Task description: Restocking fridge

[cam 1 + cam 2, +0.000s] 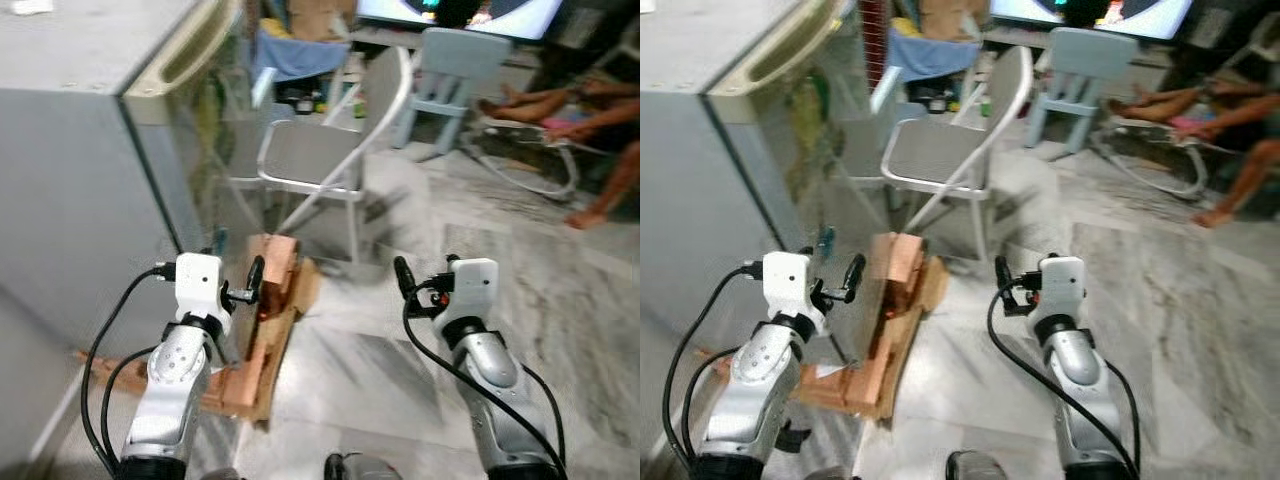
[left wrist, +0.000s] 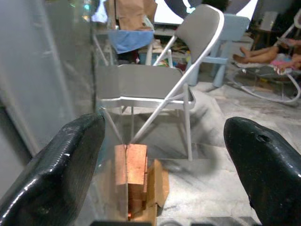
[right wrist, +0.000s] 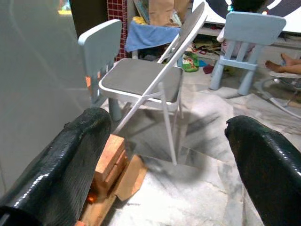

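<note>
Item one, the fridge: a grey cabinet filling the left of my head views, door shut, its recessed cream handle at the top front edge, far above both arms. Item two, my left gripper: raised near the fridge's front corner, fingers spread wide and holding nothing, as the left wrist view confirms. Item three, my right gripper: raised well apart from the fridge over bare marble floor, fingers likewise spread and empty. Item four, a stack of bricks and cardboard: on the floor touching the fridge's base, just below and beyond the left gripper. Item five, a grey folding chair: farther off, centre, with a pale blue child's chair behind it to the right. Item six, a person's bare legs on a rocker at the far right. No groceries are in sight, so I judge restocking has not begun; the door needs opening first. Hazards, as I judge them: the views are smeared, so reaching for the handle now could miss and strike the cabinet; the brick stack may catch my feet; the folding chair stands where the door might swing.
</note>
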### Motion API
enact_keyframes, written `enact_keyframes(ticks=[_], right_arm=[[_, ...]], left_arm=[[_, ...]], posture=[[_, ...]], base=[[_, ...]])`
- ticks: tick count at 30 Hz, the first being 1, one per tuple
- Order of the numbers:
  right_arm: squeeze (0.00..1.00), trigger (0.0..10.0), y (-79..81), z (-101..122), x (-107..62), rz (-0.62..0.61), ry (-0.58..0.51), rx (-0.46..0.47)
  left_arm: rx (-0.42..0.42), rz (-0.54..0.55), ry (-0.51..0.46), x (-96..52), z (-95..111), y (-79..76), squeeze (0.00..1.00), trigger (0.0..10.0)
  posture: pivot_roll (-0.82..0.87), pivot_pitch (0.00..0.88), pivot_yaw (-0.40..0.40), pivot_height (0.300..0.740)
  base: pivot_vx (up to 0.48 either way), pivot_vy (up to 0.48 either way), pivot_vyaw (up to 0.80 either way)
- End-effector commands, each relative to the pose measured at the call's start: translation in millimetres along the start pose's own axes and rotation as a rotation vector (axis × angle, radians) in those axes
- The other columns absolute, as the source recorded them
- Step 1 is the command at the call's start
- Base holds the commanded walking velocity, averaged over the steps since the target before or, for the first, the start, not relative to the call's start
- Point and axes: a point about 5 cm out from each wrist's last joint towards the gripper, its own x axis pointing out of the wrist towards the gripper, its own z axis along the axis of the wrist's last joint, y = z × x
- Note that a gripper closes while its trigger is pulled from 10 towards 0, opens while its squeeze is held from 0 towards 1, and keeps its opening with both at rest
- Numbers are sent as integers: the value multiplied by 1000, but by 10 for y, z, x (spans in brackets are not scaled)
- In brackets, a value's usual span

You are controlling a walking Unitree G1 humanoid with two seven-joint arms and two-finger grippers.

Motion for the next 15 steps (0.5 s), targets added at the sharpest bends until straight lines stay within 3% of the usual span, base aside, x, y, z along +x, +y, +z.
enact_keyframes(ticks=[1, 11, 15], right_arm=[[0, 10000, -15, 5, 13, -10, 7, -8], [0, 10000, -33, -16, -12, -18, 14, -8], [0, 10000, -29, -41, -12, -15, 24, -8]], left_arm=[[-9, -11, -3, 36, 30, -6, 0, 10000], [22, 57, -10, 83, 64, 110, 0, 10000], [37, 52, 15, 5, 7, 113, 0, 10000]], posture=[[64, 38, -46, 740], [60, 43, -38, 740], [70, 44, -38, 740]], base=[[0, 0, 0], [0, 0, 0], [0, 0, 0]])
